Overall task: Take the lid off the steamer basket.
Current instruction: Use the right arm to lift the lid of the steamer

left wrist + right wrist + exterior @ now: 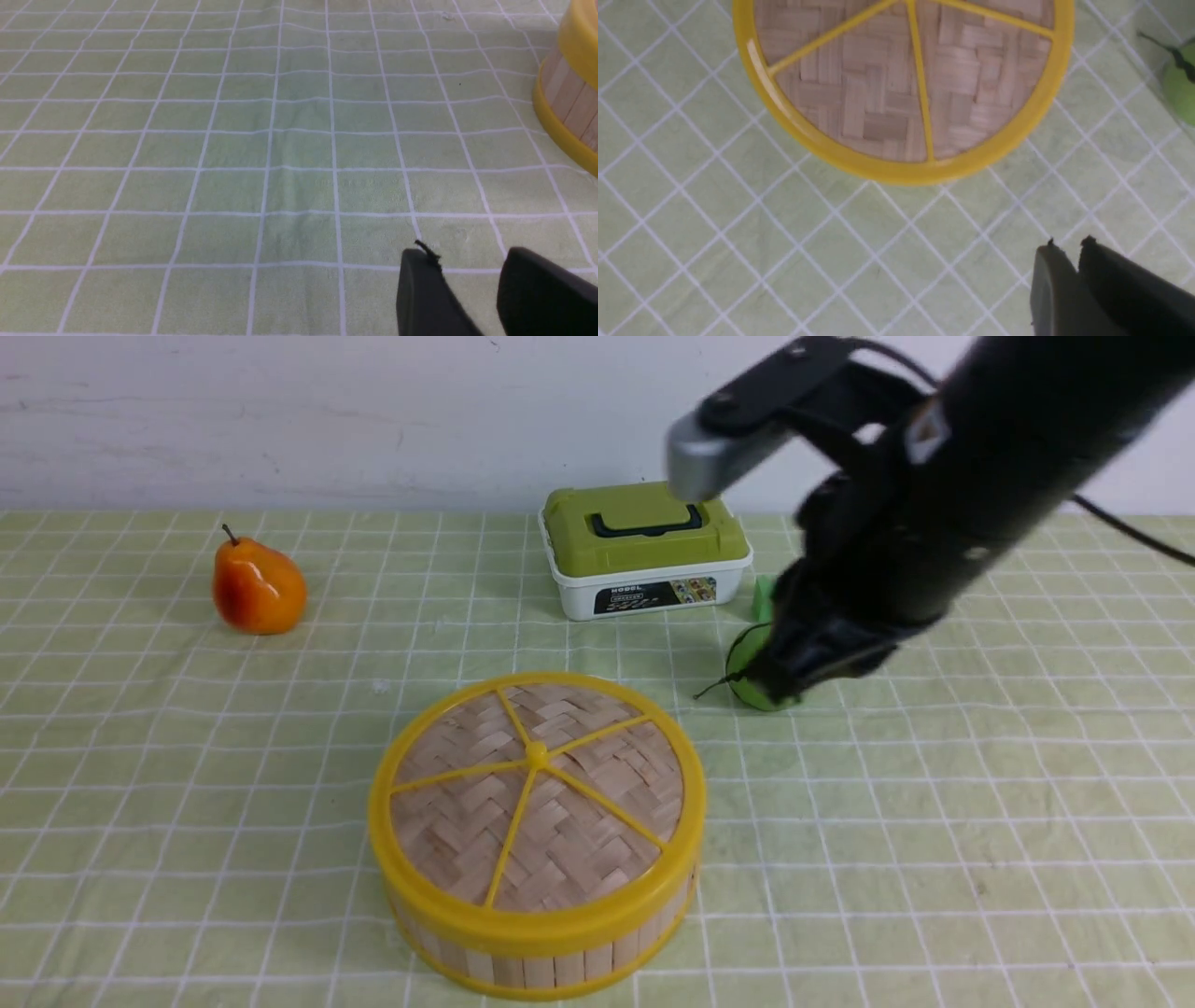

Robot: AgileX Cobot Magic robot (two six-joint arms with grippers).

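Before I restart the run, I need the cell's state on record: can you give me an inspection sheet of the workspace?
Surface: green checked cloth, lightly creased.
Job's things: lid seated on steamer basket; neither gripper touches it.
Clutter: pear; green-topped white box; green fruit, partly hidden by right arm.
Grippers: left gripper open, empty, over bare cloth; right gripper shut, empty, apart from the lid.
Cables: black cable behind right arm.
Surroundings: white wall; nothing else seen.

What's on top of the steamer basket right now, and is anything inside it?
The lid sits flat on the steamer basket, covering its whole opening. The inside is hidden by it.
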